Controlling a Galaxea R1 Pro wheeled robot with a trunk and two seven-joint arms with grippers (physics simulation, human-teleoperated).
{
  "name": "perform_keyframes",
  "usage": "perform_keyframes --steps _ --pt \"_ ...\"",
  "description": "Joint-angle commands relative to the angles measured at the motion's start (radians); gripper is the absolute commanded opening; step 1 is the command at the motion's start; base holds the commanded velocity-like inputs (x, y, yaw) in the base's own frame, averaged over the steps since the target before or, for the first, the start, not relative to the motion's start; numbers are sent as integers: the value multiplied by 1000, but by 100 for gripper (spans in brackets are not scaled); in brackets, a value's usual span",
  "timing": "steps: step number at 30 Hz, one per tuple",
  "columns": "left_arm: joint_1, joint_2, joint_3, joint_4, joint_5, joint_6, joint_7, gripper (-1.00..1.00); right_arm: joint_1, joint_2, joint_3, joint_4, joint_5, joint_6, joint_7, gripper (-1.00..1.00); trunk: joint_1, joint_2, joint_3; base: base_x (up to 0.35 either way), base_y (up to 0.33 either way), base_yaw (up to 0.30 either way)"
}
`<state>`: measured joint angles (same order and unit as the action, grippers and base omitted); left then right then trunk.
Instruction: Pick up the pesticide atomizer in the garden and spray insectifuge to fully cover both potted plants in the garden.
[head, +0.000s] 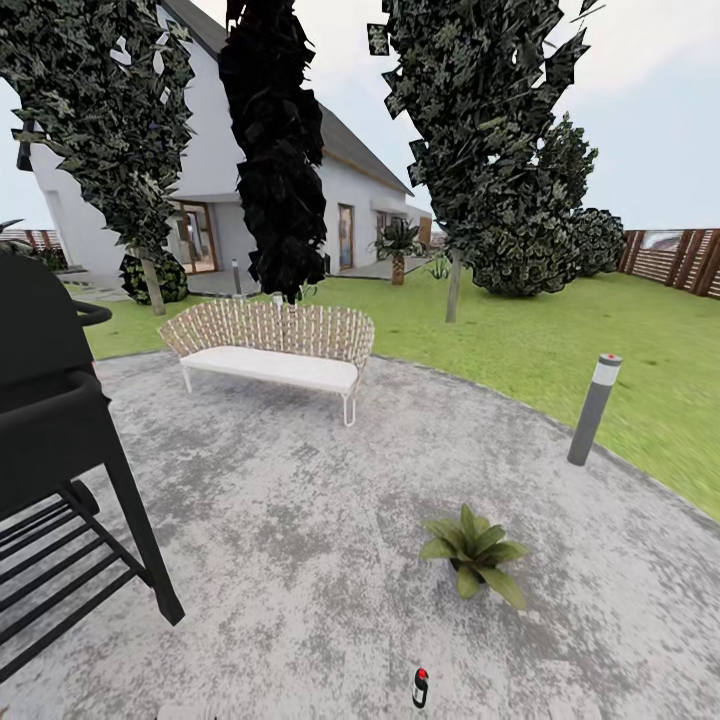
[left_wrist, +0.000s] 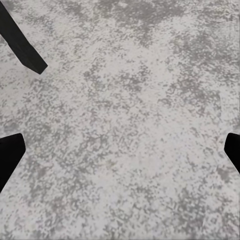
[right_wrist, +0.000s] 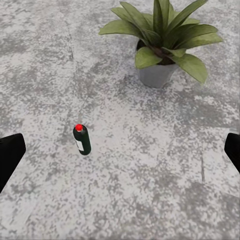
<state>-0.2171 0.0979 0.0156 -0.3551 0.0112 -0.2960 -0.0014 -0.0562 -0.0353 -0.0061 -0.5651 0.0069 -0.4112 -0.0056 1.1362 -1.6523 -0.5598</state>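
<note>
The pesticide atomizer (right_wrist: 82, 139) stands upright on the paved patio (head: 300, 520), ahead of the right tool (right_wrist: 120, 152) and well apart from it, slightly toward one fingertip (right_wrist: 9, 156). That tool looks spread, probably empty. Approach by centring the bottle between the fingers, descending squarely. A potted plant (right_wrist: 162, 37) sits beyond.

left pincer (left_wrist: 120, 155): flat black fingers, tapered | right pincer (right_wrist: 120, 155): same plain black
</note>
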Motion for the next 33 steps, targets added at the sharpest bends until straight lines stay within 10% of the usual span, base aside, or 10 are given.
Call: perform_keyframes --steps 1,33 --pt "-1 0 1 1 1 -3 0 100 -1 0 0 1 1 -3 -1 100 4 -8 -4 0 0 0" --pt "-1 -4 -2 4 0 -3 -2 100 -1 -28 7 4 4 -2 3 100 127 -232 -104 0 0 0"
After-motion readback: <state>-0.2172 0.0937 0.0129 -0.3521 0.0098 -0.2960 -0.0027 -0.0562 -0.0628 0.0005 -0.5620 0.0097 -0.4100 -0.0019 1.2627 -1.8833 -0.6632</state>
